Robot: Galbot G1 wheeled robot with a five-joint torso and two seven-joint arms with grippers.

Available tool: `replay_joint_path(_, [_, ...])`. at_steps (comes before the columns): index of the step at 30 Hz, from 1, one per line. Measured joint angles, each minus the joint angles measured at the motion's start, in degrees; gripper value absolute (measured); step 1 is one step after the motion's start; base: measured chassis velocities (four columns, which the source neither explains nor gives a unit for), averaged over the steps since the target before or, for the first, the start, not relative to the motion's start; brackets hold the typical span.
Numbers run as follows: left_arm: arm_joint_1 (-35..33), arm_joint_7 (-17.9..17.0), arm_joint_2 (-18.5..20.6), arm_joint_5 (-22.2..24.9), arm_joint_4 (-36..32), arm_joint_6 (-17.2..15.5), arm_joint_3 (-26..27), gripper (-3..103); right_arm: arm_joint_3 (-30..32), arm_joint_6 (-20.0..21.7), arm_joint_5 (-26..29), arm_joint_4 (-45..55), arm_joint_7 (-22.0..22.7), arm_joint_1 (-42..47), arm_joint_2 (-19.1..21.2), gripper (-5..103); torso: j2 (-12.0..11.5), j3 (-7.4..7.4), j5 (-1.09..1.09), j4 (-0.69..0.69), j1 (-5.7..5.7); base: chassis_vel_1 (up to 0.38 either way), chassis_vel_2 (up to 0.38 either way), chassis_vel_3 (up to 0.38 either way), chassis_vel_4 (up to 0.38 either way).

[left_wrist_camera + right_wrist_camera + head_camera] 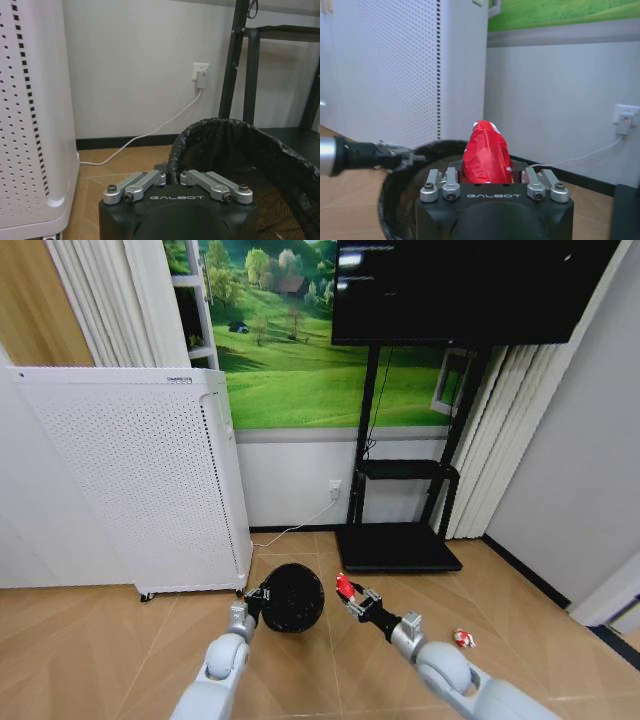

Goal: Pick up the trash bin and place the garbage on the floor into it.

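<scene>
Left gripper (172,176) clamped on trash bin (240,150) rim

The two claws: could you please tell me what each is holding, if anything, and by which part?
The left claw grips the black trash bin by its rim. The right claw pinches a red piece of litter by its lower end.

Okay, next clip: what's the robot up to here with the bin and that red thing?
The left claw is shut on the rim of the black trash bin, holding it in front of the white perforated cabinet. The right claw is shut on a red piece of garbage, held just beside the bin's opening, not yet inside. A red-and-white piece of garbage lies on the wooden floor to the robot's right.
</scene>
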State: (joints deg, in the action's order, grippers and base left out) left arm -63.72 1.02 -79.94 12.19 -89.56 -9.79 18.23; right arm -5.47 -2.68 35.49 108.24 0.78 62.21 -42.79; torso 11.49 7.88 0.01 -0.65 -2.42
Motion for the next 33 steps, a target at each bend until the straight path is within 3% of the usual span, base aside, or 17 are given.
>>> replay_joint_path(10, [0.4,-0.2,-1.9,-1.7,1.5,0.2,-2.1,7,-11.8,0.1,-0.6,-5.6,0.8,-11.8,-6.9,50,0.0,0.00,-0.02,0.00,0.00,0.000,0.000,0.000,0.000])
replay_joint_path(23, [-0.6,-0.2,-1.9,-2.5,1.2,0.4,-2.7,7,-18.3,-0.6,-0.5,-16.0,1.9,-22.6,-12.9,48,0.0,0.00,-0.02,0.01,0.00,0.000,0.000,0.000,0.000])
replay_joint_path(25, [-0.7,-0.2,-1.7,-2.4,1.0,0.4,-2.5,7,-18.4,-0.3,-0.2,-16.0,2.0,-23.0,-12.8,53,0.0,0.00,-0.02,0.01,0.00,0.000,0.000,0.000,0.000])
replay_joint_path(28, [-0.7,-0.2,-1.6,-2.4,1.0,0.5,-2.3,7,-18.4,0.2,0.2,-15.5,2.0,-22.9,-12.2,69,0.0,0.00,-0.02,0.00,0.00,0.000,0.000,0.000,0.000])
replay_joint_path(29, [-0.7,-0.2,-1.6,-2.4,1.0,0.5,-2.3,7,-18.4,0.2,0.2,-15.5,2.0,-22.9,-12.2,69,0.0,0.00,-0.02,0.00,0.00,0.000,0.000,0.000,0.000])
replay_joint_path(32, [-0.7,-0.1,-1.7,-2.4,1.0,0.6,-2.2,7,-18.1,0.3,0.3,-14.7,2.1,-22.3,-11.6,85,0.0,0.00,-0.01,0.00,0.00,0.000,0.000,0.000,0.000])
replay_joint_path(33, [-0.7,-0.1,-1.7,-2.4,1.0,0.6,-2.2,7,-18.1,0.3,0.3,-14.7,2.1,-22.3,-11.6,85,0.0,0.00,-0.01,0.00,0.00,0.000,0.000,0.000,0.000])
